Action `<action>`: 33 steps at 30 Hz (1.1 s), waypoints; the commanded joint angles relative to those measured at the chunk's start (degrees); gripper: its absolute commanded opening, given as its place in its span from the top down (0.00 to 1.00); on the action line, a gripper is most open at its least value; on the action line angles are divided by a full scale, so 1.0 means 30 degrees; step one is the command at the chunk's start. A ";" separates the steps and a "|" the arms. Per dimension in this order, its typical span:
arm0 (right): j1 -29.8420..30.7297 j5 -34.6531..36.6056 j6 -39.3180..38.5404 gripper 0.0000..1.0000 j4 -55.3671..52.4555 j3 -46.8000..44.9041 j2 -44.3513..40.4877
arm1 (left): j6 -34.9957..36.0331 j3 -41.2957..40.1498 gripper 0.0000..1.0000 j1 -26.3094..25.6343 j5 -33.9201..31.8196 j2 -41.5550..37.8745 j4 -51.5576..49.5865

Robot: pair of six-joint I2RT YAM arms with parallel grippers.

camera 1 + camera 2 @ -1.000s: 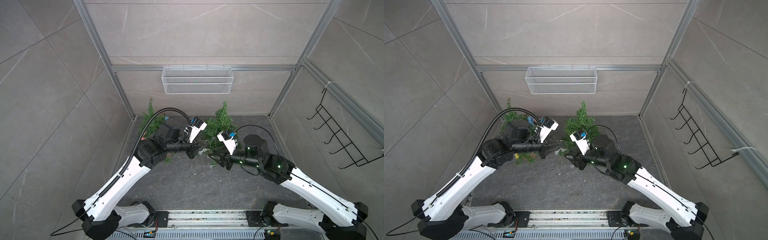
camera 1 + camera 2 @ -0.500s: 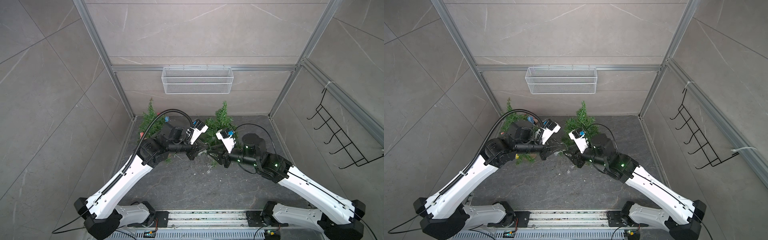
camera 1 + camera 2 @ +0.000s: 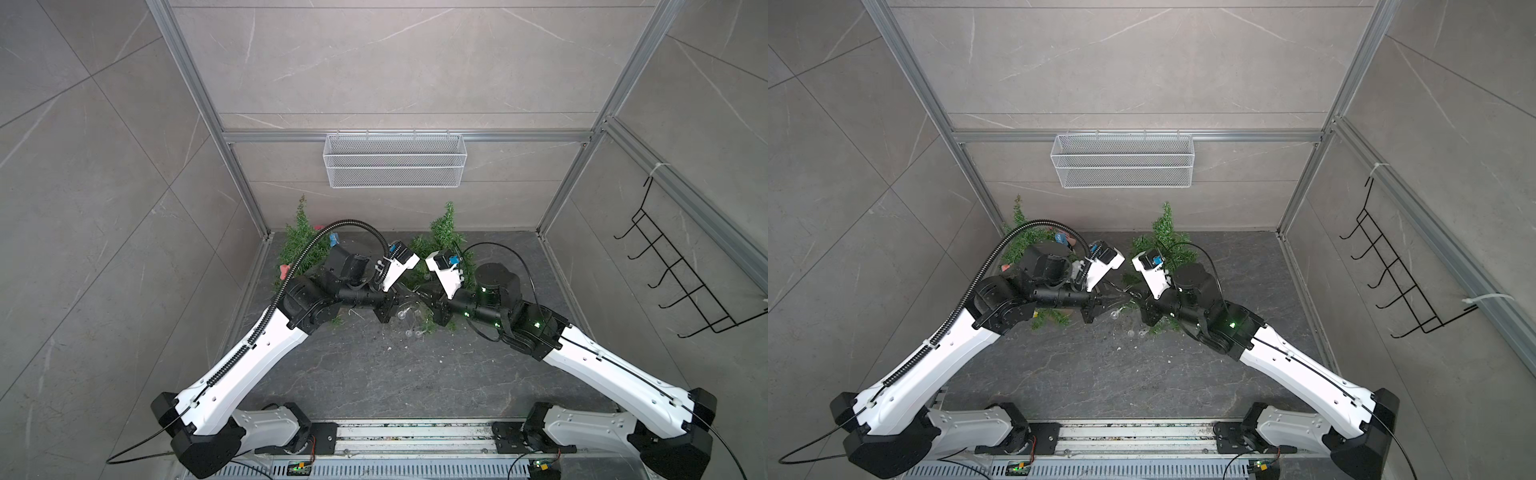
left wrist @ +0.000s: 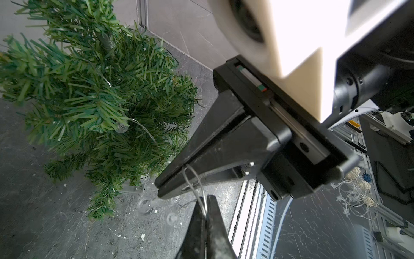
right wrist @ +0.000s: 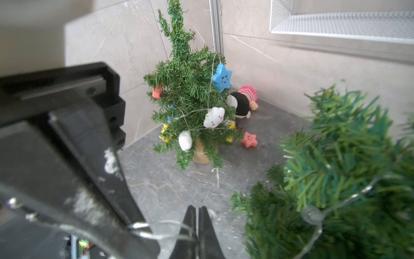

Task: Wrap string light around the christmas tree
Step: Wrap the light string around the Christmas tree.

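the string light [image 4: 122,129] is a thin shiny wire with small clear bulbs. part of it lies in the branches of the christmas tree [image 4: 96,89], and one bulb hangs at the tip of a branch. from there the wire runs out to the two grippers. they meet tip to tip just in front of the tree, high over the desk [image 3: 374,374]. the left gripper [image 4: 205,199] is clenched on the wire, its two fingers pressed flat together. the right gripper [image 4: 158,187] is clenched too, and the wire comes out of the seam between its fingers. a short loop of wire hangs between the two grippers. more clear bulbs [image 4: 171,218] lie on the desk under them.

the tree stands upright near the back wall. a second little tree [image 5: 190,94] stands in the back corner on the left arm's side. it has its own wire, a blue star [image 5: 221,77] and a white cloud [image 5: 214,116] on it. a small doll [image 5: 243,103] lies beside it, and a pink star [image 5: 249,139] lies on the desk near its wooden foot. a white wire basket [image 3: 395,166] hangs on the back wall above the trees. a black hook rack [image 3: 681,261] hangs on the wall on the right arm's side.
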 commanded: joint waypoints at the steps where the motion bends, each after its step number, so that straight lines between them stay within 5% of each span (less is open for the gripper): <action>1: 0.0066 -0.0102 -0.0052 1.00 -0.2250 0.1371 -0.1695 | 0.0407 0.0926 0.88 -0.0059 0.1850 -0.0261 0.0749; 4: 0.0067 0.0216 0.0015 1.00 -0.4203 0.2260 -0.2924 | 0.0484 0.1035 0.66 -0.0062 0.2339 -0.0490 0.1258; 8: -0.0008 0.1410 0.0277 1.00 -0.5646 0.3082 -0.4134 | 0.1148 0.1537 0.52 0.0027 0.1111 -0.0458 0.1577; 20: -0.0868 1.1590 -0.0601 1.00 -0.8631 0.8546 -0.2267 | -0.0921 0.3988 0.46 0.4350 -0.0383 0.2216 0.3746; 27: -0.5752 0.9604 -0.0092 1.00 -0.8411 1.1588 0.0536 | -0.0190 0.6628 0.45 0.4803 -0.0315 0.4494 0.3181; 33: -0.8559 0.6643 -0.0311 1.00 -0.8387 1.8214 0.5361 | 0.0332 1.0241 0.45 0.5361 -0.0156 0.7552 0.1939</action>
